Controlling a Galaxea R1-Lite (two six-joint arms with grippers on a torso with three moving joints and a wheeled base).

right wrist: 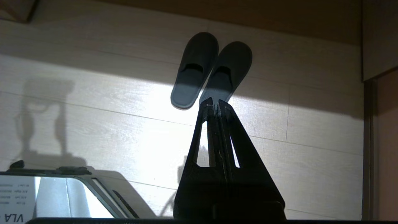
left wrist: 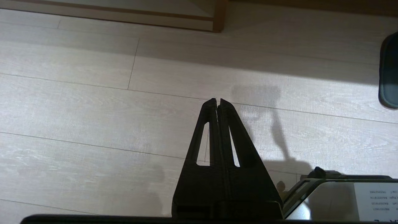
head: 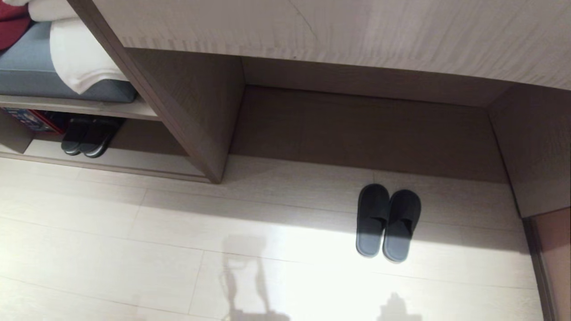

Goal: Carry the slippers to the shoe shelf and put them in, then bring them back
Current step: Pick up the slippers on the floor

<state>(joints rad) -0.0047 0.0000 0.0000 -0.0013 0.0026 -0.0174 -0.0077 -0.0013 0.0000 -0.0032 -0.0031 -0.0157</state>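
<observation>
Right wrist view shows the right gripper [right wrist: 216,104] with its two black fingers pressed together tip to tip, nothing between them, hanging above the pale plank floor [right wrist: 108,124]. Its tips line up with the heel end of the slippers [right wrist: 211,68] but sit well above them, touching nothing. Left wrist view tells the same of the left gripper [left wrist: 217,102]: fingers closed flat against each other, empty, over bare floor, with one slipper heel just showing at the frame's edge.

Outward from there, the slippers [head: 388,223] lie side by side and touching on the floor, toes toward the recess under the desk counter [head: 357,26], half in shadow and half in the bright patch. That neat pairing suits a single pinch across both inner edges, I judge, which may be why they are set so close.

Off to the robot's left, the shoe shelf [head: 134,171] sits low with a front lip; a pair of black shoes [head: 87,138] already occupies one compartment. Above it a grey cushion [head: 26,71] carries white bedding [head: 80,58].

Neither arm appears in the head view, so the pickup seems not yet begun.
</observation>
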